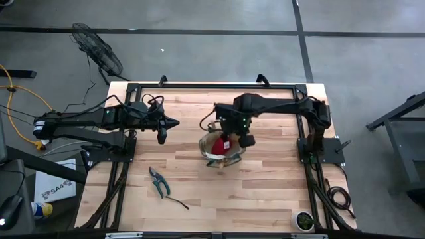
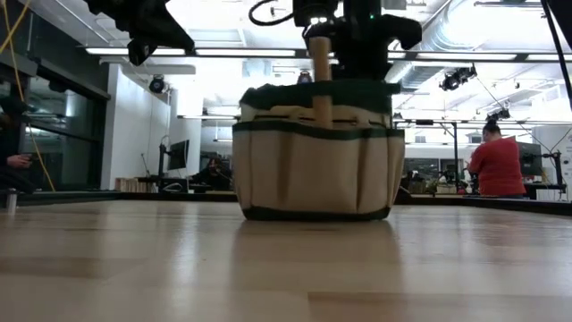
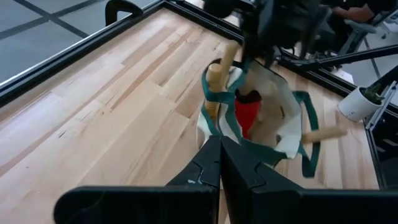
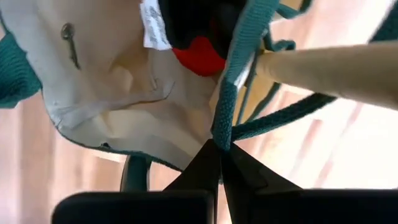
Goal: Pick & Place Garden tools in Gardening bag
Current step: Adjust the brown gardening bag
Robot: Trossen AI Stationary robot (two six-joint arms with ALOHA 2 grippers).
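Observation:
The tan gardening bag (image 1: 214, 154) with green trim stands on its base at the table's middle (image 2: 313, 170). Inside it show a red item (image 4: 199, 53) and wooden tool handles (image 3: 217, 74), one sticking up past the rim (image 2: 319, 80). My right gripper (image 4: 221, 152) hangs over the bag (image 1: 232, 136), pointing down, shut on a green loop handle. Dark-handled pruning shears (image 1: 157, 181) lie flat on the table toward the near left. My left gripper (image 3: 219, 140) waits shut above the table, left of the bag (image 1: 174, 123), touching nothing. My right gripper pinches the bag's green loop handle (image 4: 231, 118) between its two fingers, at the bend of the strap. The fingers come from above, pointing down over the bag's mouth. The strap runs up from the rim to the fingertips, and the bag stands upright on the table.
A thin dark tool (image 1: 178, 201) lies near the shears. A small white pot with a plant (image 1: 304, 220) stands at the near right corner. A black frame (image 1: 212, 85) runs around the table's edges. Bare wood lies left and near of the bag.

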